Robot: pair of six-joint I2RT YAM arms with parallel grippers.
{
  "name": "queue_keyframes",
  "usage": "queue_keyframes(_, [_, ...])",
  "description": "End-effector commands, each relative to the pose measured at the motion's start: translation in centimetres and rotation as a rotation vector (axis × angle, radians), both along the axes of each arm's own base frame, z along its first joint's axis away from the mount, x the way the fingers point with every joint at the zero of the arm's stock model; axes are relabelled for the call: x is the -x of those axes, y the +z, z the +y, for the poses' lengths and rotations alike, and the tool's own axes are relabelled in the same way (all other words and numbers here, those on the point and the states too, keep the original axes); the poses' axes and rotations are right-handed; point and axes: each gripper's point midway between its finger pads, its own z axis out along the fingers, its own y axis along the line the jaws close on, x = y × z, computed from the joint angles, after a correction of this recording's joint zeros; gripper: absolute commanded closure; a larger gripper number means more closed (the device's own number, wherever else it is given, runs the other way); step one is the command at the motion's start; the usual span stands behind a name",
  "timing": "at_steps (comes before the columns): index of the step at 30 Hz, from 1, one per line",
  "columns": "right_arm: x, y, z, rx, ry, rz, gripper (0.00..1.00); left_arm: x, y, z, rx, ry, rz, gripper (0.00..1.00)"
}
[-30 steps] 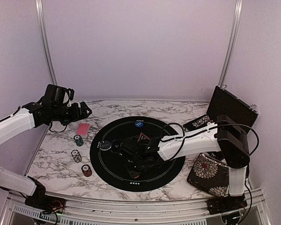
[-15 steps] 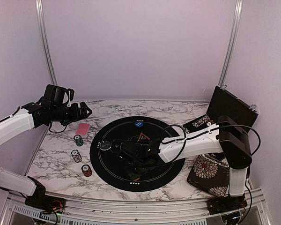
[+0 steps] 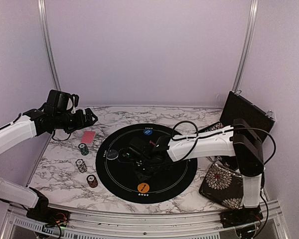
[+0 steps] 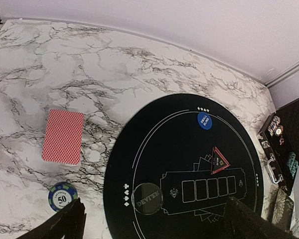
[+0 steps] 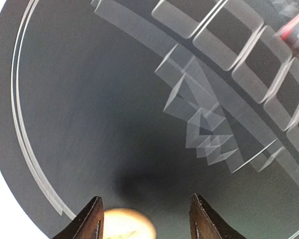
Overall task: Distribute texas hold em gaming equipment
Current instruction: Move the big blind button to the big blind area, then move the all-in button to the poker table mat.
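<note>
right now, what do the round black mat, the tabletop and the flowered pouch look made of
Round black mat: seemingly thin matte rubber or felt; it lies flat, white lines printed on it. Tabletop: marble look, white with grey veins, perhaps only a laminate. Flowered pouch: likely fabric, from its soft rounded edges and printed pattern.

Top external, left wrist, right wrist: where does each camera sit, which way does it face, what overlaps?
Top external: above and behind the bases, looking down on the marble-patterned table and round black felt mat; both arms, left gripper and right gripper show.
Left wrist: high over the table's left, looking down at the pink-red-backed card deck and blue round disc; left fingertips show.
Right wrist: close over the mat, blurred, facing the orange round disc; right fingertips show.
Shared: top external also shows the deck and both discs.
</note>
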Motion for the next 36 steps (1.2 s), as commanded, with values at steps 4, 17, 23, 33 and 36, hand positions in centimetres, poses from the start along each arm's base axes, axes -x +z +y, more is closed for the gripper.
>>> queue_keyframes(4, [-11.7, 4.0, -2.1, 0.003, -0.111, -0.174, 0.43, -1.2, 1.2, -0.1, -0.002, 0.004, -0.037, 0.01])
queue_keyframes(17, [-22.1, 1.6, -4.2, -0.036, -0.171, -0.164, 0.4, -1.9, 1.2, -0.1, -0.002, 0.023, -0.03, 0.01])
queue_keyframes(23, [-22.5, 0.4, -3.0, -0.058, -0.148, -0.141, 0.4, -2.1, 1.1, -0.2, 0.002, 0.028, -0.025, 0.01])
queue_keyframes(33, [-20.1, -1.8, -6.0, 0.013, -0.177, -0.107, 0.5, -2.1, 0.9, -0.2, 0.003, 0.029, -0.019, 0.01])
queue_keyframes(36, [-18.8, -2.2, -7.7, 0.049, -0.194, -0.099, 0.52, -2.1, 0.8, -0.3, 0.007, 0.028, -0.014, 0.01])
